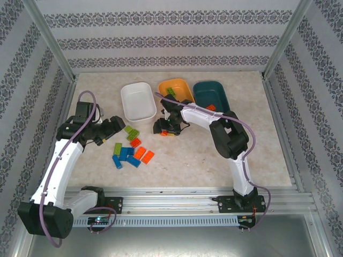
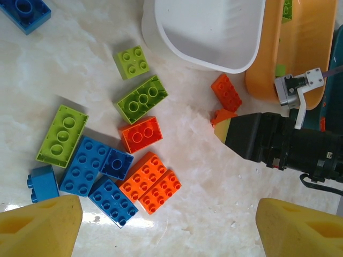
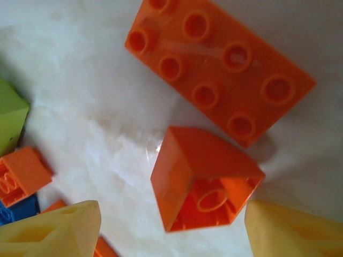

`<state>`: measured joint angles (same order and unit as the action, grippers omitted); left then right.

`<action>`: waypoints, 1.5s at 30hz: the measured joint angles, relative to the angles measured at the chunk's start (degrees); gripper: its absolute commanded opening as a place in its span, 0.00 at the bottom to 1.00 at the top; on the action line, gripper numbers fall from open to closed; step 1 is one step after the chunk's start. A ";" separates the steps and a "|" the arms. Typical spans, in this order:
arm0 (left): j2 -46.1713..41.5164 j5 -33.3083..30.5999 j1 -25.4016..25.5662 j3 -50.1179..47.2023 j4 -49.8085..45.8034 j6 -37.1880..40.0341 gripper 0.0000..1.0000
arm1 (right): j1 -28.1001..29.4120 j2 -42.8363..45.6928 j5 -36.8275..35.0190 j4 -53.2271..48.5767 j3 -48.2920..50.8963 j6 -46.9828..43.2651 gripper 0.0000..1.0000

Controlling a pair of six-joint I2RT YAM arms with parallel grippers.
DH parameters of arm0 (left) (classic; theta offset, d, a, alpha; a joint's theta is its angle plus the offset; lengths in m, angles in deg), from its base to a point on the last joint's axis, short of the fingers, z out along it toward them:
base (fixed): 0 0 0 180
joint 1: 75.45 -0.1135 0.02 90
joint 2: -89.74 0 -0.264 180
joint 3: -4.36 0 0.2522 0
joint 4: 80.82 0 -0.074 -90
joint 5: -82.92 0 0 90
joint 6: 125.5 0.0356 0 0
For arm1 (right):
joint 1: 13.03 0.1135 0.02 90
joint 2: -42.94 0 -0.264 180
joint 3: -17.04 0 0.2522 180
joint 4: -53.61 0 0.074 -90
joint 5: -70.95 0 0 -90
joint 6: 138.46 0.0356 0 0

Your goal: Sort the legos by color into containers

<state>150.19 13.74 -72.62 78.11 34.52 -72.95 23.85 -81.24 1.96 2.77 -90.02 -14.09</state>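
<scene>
This is a robotics lab test cell: a marble-look table (image 1: 214, 160) is boxed in by aluminium frame posts (image 1: 51, 40) and patterned wall panels (image 1: 171, 37) on the left, right and far sides, with a metal mounting rail (image 1: 182, 199) along its near edge.

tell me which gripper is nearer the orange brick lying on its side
Right. The right gripper hovers over the tipped orange brick, jaws open either side of it; the left gripper is off to its left, over the brick pile.

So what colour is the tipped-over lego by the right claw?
That lego is orange; the right wrist view shows it best.
</scene>
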 measured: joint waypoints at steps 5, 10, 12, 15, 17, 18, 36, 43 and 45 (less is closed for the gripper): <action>0.31 0.83 -1.05 0.00 0.00 0.44 0.86 | 0.02 -1.11 -2.19 -1.49 -1.49 0.28 0.58; 0.81 1.66 -1.46 0.02 0.02 1.01 0.86 | 0.02 -1.18 -3.65 -3.06 -1.81 0.20 0.47; 0.98 1.88 -1.51 0.02 0.00 1.11 0.86 | 0.02 -1.20 -3.69 -3.37 -1.95 0.22 0.43; 1.03 2.21 -1.70 0.02 0.02 1.25 0.86 | 0.02 -1.18 -3.72 -3.50 -1.99 0.11 0.38; 1.07 2.51 -1.84 0.02 0.04 1.25 0.87 | 0.02 -1.18 -3.74 -3.48 -2.03 -0.09 0.37; 1.07 2.73 -1.84 0.02 0.04 1.25 0.87 | 0.02 -1.16 -3.78 -3.48 -2.08 -0.11 0.37; 2.54 4.57 -1.84 -1.77 3.15 -0.33 0.88 | -0.81 14.60 -0.55 -3.67 3.93 0.46 0.36; 3.63 6.14 -1.62 -4.55 6.91 -2.47 0.88 | -12.59 25.59 1.46 -3.41 8.04 1.27 0.37; 4.20 6.16 -0.94 -5.55 7.61 -3.08 0.89 | -17.59 26.27 1.42 -3.39 8.35 1.25 0.36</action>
<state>154.38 19.90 -73.56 72.55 42.13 -76.03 6.26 -54.97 3.38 -0.62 -81.67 -12.85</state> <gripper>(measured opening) 0.884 0.366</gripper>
